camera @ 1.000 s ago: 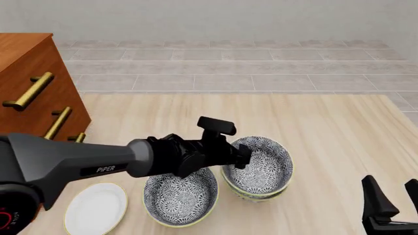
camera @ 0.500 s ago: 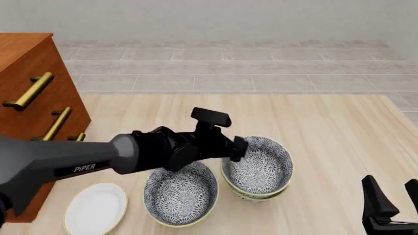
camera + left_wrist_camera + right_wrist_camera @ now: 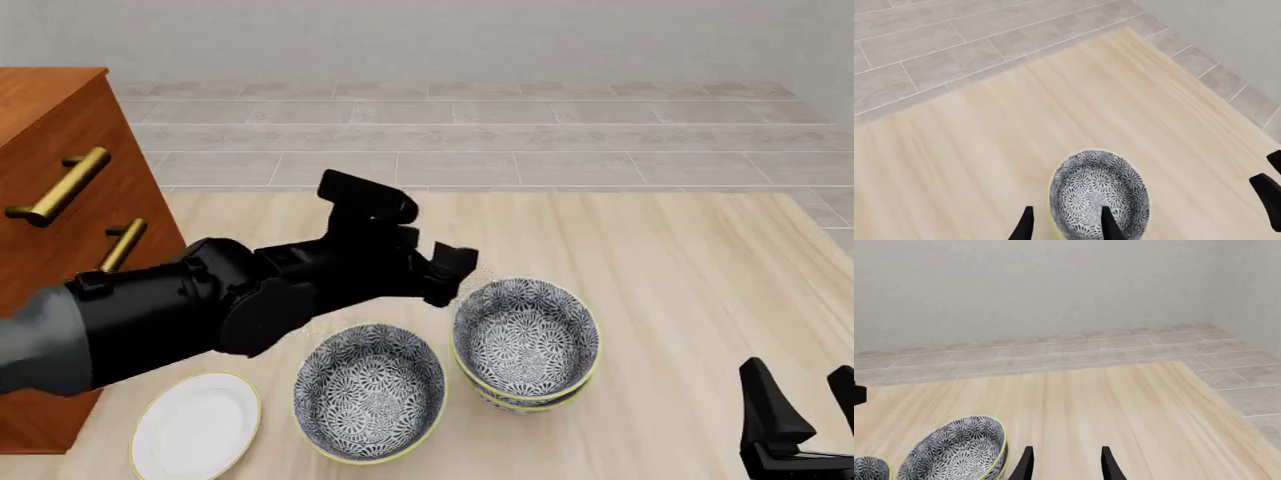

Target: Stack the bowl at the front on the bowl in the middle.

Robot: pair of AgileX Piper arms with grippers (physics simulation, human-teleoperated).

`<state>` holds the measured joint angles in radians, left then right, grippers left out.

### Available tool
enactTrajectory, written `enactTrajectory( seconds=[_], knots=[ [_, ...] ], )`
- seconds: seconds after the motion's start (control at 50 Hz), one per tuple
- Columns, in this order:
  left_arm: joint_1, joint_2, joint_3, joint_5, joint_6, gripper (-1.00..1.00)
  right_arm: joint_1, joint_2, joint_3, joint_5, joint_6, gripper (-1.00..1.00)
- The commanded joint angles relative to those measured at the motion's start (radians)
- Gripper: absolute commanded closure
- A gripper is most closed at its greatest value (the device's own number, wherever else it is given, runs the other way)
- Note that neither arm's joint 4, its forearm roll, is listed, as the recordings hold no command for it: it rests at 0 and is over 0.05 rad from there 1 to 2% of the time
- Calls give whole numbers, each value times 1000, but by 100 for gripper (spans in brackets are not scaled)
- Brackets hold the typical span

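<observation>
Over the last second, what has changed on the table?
The left hand rose and drew back to the left, off the stacked bowls, holding nothing. The single bowl, white plate and right hand stayed in place.

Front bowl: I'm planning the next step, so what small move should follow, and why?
Probably lower the open left hand toward the rim of the deep blue-grey floral ceramic bowl at the front: it sits unstacked beside the stacked floral bowls, and that hand hovers empty above them.
</observation>
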<state>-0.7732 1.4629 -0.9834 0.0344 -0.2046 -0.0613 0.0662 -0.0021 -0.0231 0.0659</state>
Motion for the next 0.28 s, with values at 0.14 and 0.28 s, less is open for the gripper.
enactTrajectory(
  seconds=[0.14, 0.28],
  knots=[
    [-10, -297, 101, 54, 31, -100, 1, 2, 0, -1, -5, -100],
    [-3, -340, 129, 48, 33, -100, 4, -1, 0, 0, -6, -100]
  ],
)
